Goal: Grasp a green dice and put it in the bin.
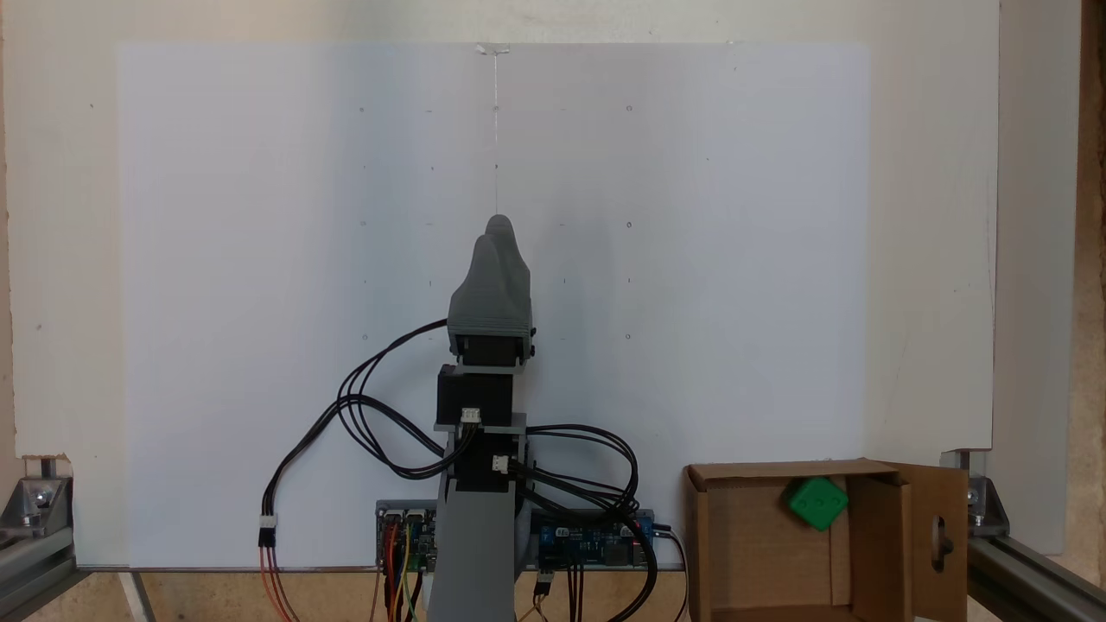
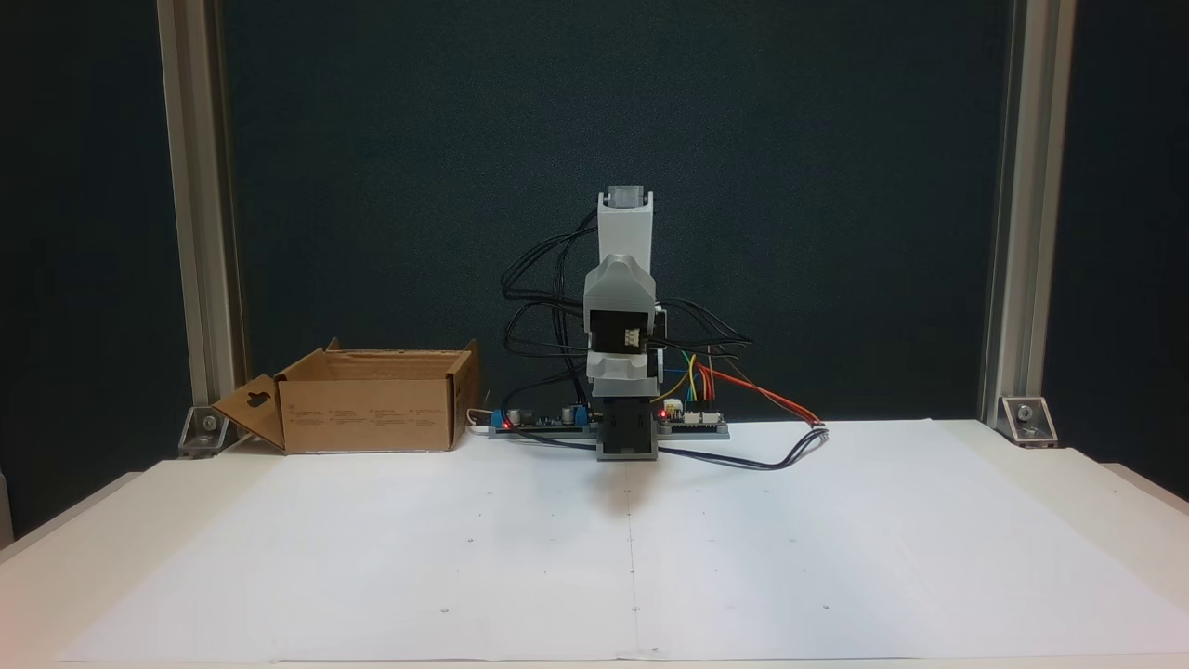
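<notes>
The green dice [image 1: 816, 503] lies inside the bin [image 1: 778, 472], tilted on an edge near the inner wall at the upper right of the box. This brown cardboard bin stands at the lower right in one fixed view and at the left in the other [image 2: 367, 413], with one flap and its oval cutout swung outward. My gripper [image 1: 497, 226] is far from the bin, at the middle of the white sheet above the folded arm [image 2: 620, 288]. Its grey jaws taper together with nothing between them.
Circuit boards [image 1: 587, 540] and looped black cables [image 1: 363, 415] sit at the arm's base. Aluminium frame posts with corner brackets [image 2: 1022, 418] stand at the table's sides. The white paper sheet [image 1: 734, 259] covers the table in front of the arm.
</notes>
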